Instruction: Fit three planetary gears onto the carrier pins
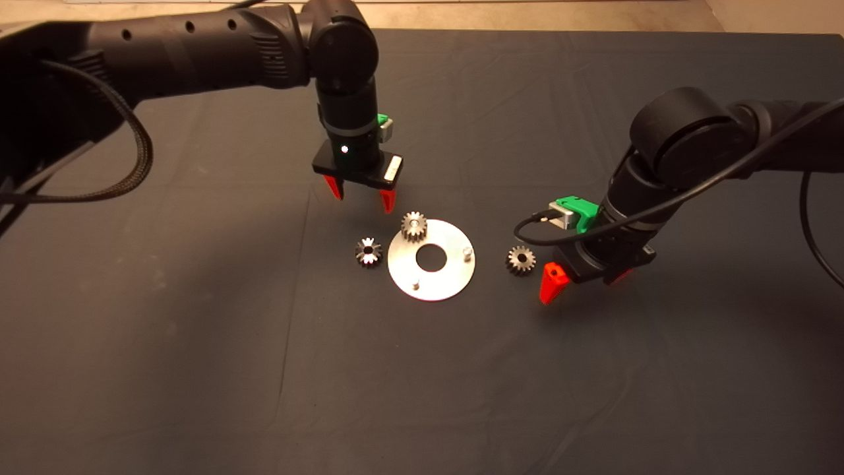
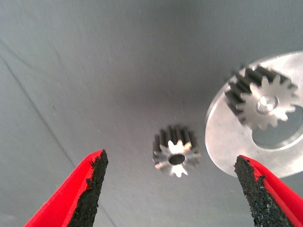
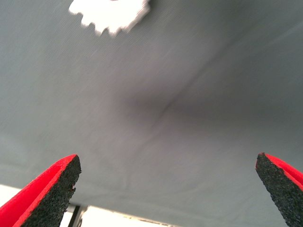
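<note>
A shiny silver carrier disc (image 1: 448,277) lies at the mat's middle. One planetary gear (image 1: 413,225) sits on its far-left pin; two bare pins (image 1: 467,251) (image 1: 416,285) stand free. A second gear (image 1: 368,251) lies on the mat left of the disc, a third (image 1: 520,259) to its right. My left gripper (image 1: 362,196) hovers open and empty above the mat, just behind the seated gear; its wrist view shows the loose gear (image 2: 177,157), the seated gear (image 2: 264,102) and the disc (image 2: 227,142). My right gripper (image 1: 583,282) is open and empty beside the right gear (image 3: 110,14).
The dark mat (image 1: 198,363) has broad bare room in front and to both sides. Its far edge meets a pale floor (image 1: 527,13). A black cable (image 1: 99,191) loops from the left arm, another (image 1: 817,237) from the right arm.
</note>
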### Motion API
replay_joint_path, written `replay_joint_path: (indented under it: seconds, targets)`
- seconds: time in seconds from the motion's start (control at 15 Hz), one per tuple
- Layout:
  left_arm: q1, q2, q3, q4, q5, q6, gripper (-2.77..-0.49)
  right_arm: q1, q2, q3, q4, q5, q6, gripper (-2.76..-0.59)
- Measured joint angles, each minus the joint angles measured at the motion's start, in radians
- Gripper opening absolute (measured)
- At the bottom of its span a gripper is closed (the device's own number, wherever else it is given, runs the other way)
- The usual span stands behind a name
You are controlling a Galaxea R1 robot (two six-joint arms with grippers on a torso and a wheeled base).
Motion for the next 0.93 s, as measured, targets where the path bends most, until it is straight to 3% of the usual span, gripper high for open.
replay_joint_path:
  seconds: [0.2,0.27,0.4,0.53,0.73,0.93]
  targets:
    - [0.0,-0.035,0.047,0.001,0.001,-0.072,-1.36,0.0,0.031,-0.09,-0.009,0.0,-0.071,-0.6]
    - [0.0,-0.052,0.068,0.0,0.001,-0.093,-1.26,0.0,0.045,-0.124,-0.01,0.001,-0.091,-0.6]
    - [0.0,-0.074,0.084,0.0,0.001,-0.097,-1.22,0.0,0.077,-0.187,-0.015,0.001,-0.131,-0.6]
    - [0.0,-0.079,0.09,0.001,0.003,-0.12,-1.09,0.0,0.109,-0.232,-0.018,0.001,-0.159,-0.6]
    - [0.0,-0.079,0.155,0.002,0.002,-0.193,-1.07,0.0,0.15,-0.287,-0.02,0.003,-0.194,-0.6]
    - [0.0,-0.087,0.166,0.01,-0.001,-0.196,-1.07,0.0,0.167,-0.316,-0.021,0.002,-0.209,-0.6]
